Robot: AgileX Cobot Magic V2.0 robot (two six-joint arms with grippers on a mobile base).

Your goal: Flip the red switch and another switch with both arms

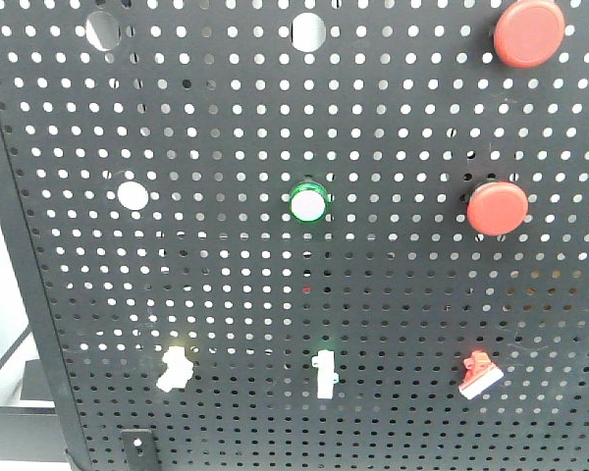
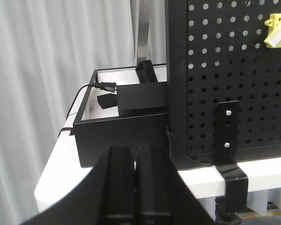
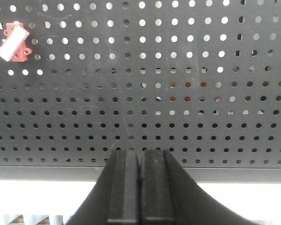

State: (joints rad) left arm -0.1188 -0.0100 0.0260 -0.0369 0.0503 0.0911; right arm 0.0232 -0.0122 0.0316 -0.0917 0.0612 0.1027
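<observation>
The red switch [image 1: 481,376] is a small red toggle with a white tip, low on the right of the black pegboard [image 1: 393,294]. In the right wrist view the red switch [image 3: 15,42] sits far up and left of my right gripper [image 3: 140,153], which is shut on nothing and faces the board's lower edge. Another switch [image 1: 175,365], pale yellow-white, sits low on the left. It shows in the left wrist view as a yellow lever [image 2: 276,29] at the top right, well above and right of my shut, empty left gripper [image 2: 136,150]. Neither arm appears in the front view.
A white toggle [image 1: 325,373] sits between the two switches. Above are a green-rimmed white button [image 1: 308,203] and two round red push buttons [image 1: 497,207] [image 1: 528,32]. A black open box [image 2: 117,124] with a cable stands left of the board, beside a bracket [image 2: 228,133] clamped to the white table [image 2: 271,173].
</observation>
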